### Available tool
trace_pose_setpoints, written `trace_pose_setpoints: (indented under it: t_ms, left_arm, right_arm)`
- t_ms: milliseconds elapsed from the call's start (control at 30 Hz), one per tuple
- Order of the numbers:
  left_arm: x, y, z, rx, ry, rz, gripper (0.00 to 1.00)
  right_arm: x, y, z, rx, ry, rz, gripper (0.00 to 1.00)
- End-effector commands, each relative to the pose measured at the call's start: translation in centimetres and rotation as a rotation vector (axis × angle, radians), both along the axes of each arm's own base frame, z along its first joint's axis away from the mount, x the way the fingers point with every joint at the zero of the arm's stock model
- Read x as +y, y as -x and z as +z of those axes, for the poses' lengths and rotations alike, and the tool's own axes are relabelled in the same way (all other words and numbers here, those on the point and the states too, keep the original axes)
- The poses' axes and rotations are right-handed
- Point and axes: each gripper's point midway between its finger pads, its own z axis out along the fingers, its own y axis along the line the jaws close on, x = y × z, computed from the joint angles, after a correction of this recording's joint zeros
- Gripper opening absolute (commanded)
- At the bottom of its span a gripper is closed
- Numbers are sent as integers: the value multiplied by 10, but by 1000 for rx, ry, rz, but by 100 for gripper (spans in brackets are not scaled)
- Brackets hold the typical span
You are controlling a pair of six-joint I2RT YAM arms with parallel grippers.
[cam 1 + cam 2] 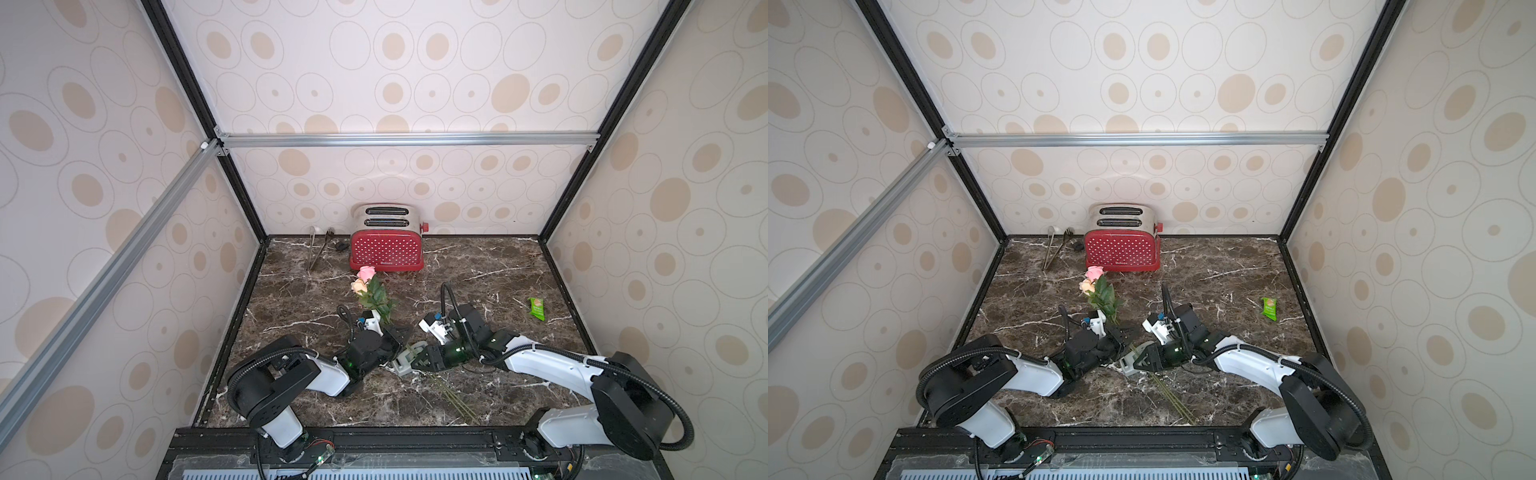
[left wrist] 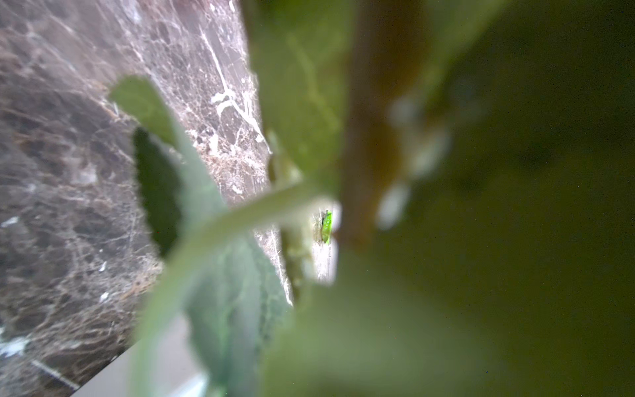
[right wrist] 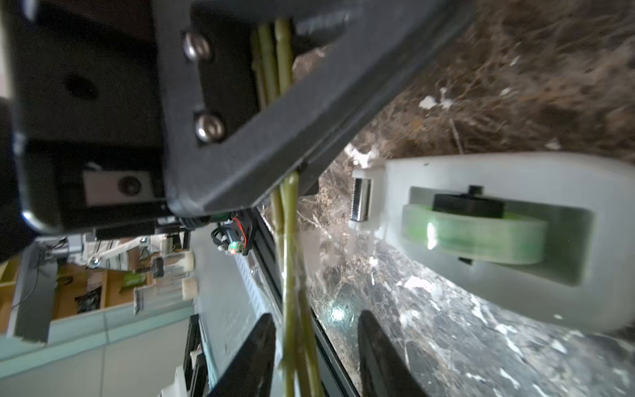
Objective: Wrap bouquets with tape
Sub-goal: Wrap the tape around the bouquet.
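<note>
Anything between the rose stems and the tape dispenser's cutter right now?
Yes: the right wrist view shows a strip of clear tape between the stems and the cutter of the tape dispenser. The left gripper clamps the stems.

Red toaster (image 1: pixel 386 251), green packet (image 1: pixel 537 308)

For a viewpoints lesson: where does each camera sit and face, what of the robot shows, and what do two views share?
Top views: high in front, facing down and back over table; left arm, right arm show.
Left wrist: on left arm, facing leaves; no robot.
Right wrist: on right arm, facing stems, tape; right gripper open, left gripper clamping stems.
Shared with top views: tape.
</note>
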Motion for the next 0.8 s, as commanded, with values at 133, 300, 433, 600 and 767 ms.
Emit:
trace_pose_setpoints:
  t_ms: [133,300,433,600,767]
  left_arm:
    - [0,-3,19,-71,46,12,0]
    - [0,-2,13,-40,18,8,11]
    - [1,1,4,17,-24,2,32]
    - [7,5,-4,96,-102,10,40]
    - [9,10,-12,171,-129,2,42]
  right_arm:
    - [7,10,18,41,-112,64,0]
    - [-1,7,5,-88,63,66,0]
    - [-9,1,-3,-294,291,61,0]
    - [-19,-12,-1,-586,556,31,0]
    - [-20,-22,8,-828,763,7,0]
